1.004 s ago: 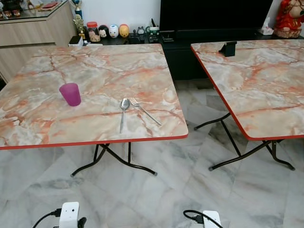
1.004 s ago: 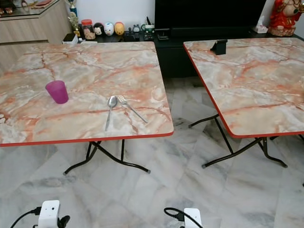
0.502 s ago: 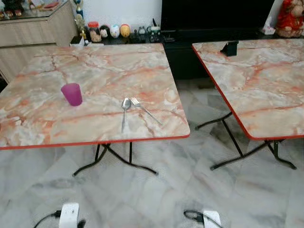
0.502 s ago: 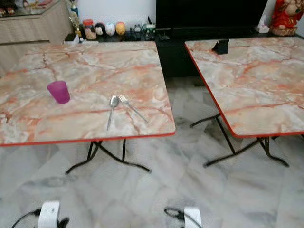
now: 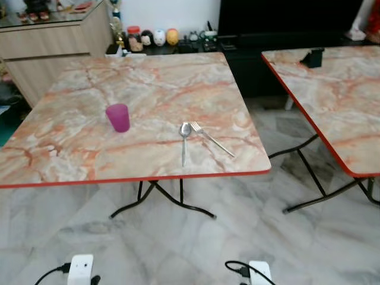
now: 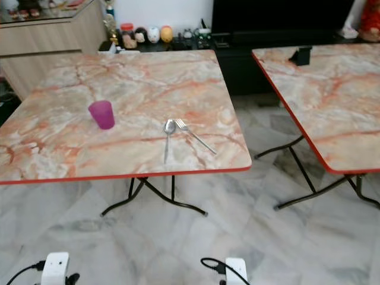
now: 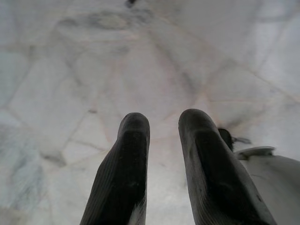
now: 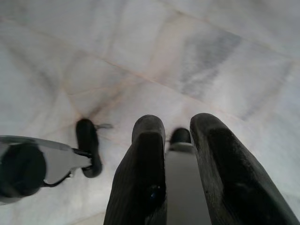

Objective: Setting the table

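A purple cup point(image 5: 118, 117) stands upright on the left marble table point(image 5: 160, 83). To its right a spoon point(image 5: 184, 141) and a fork point(image 5: 211, 139) lie side by side near the table's front edge, their heads almost touching. Both arms hang low in front of me, well short of the table. My left gripper point(image 7: 163, 119) points down at the marble floor, its two black fingers point(image 7: 133, 140) apart with nothing between them. My right gripper point(image 8: 177, 124) also hangs over the floor, with a narrow gap between its fingers point(image 8: 145, 150) and holding nothing.
A second marble table point(image 5: 338, 95) stands to the right, with a small black stand point(image 5: 312, 57) on it. A strip of floor point(image 5: 279, 136) separates the tables. Black folding legs point(image 5: 160, 199) sit under the left table. A wooden cabinet point(image 5: 53, 47) and a dark console point(image 5: 249, 41) line the back.
The whole picture has shifted to the right, so the camera has turned or moved left. The cup, spoon and fork keep their places on the table. Both arms still hang.
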### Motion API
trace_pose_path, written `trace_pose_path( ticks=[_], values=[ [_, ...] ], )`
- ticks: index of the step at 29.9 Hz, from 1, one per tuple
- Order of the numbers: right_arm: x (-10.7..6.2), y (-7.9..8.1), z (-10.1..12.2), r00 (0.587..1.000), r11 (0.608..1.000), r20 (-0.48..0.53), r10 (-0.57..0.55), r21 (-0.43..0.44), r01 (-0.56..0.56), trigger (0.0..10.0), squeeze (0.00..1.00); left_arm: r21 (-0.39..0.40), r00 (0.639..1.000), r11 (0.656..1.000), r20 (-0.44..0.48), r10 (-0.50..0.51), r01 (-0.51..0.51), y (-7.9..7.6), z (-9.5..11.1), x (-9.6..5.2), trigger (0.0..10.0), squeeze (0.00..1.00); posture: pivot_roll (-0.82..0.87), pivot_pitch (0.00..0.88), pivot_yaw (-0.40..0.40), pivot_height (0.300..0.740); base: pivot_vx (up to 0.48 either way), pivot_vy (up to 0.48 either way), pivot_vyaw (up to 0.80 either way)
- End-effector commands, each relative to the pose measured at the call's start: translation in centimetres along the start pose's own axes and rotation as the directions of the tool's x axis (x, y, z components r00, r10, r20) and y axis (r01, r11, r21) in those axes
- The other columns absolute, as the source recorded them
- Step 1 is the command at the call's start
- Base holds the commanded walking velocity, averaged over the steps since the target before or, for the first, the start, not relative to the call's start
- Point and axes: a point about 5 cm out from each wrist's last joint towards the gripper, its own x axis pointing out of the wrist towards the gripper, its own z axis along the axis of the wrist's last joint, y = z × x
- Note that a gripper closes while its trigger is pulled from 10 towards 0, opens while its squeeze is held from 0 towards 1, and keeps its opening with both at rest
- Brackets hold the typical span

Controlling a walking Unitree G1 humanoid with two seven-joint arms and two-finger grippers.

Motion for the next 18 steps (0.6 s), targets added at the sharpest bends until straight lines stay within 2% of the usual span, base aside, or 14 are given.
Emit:
trace_pose_path(
  ticks=[1,10,13,18],
  values=[
    [0.0,-0.1,0.1,1.0,1.0,-0.001,-0.008,0.008,0.008,10.0,0.0,0.014,0.999,1.0,-0.032,-0.018,0.019,-0.2,-0.7,-0.1,10.0,0.0,0.01,0.0,0.034,0.74,0.0,0.0,0.0],
    [0.0,-0.2,0.1,1.0,1.0,0.001,-0.008,0.008,0.008,10.0,0.0,0.007,0.997,1.0,-0.079,0.006,-0.005,1.1,-1.8,-0.5,10.0,0.0,0.02,0.0,0.031,0.74,0.0,0.0,0.0],
    [0.0,-0.1,0.1,1.0,1.0,0.002,-0.006,0.008,0.006,10.0,0.0,0.036,0.994,0.999,-0.106,0.02,-0.016,1.7,-2.4,-0.8,10.0,0.0,0.02,0.0,0.03,0.74,0.0,0.0,0.0],
    [0.0,-0.1,0.1,1.0,1.0,0.003,-0.004,-0.002,0.004,10.0,0.0,0.036,0.991,0.999,-0.128,0.026,-0.022,2.1,-3.0,-1.1,10.0,0.0,0.02,0.0,0.03,0.74,0.0,-0.414,0.0]
  ],
)
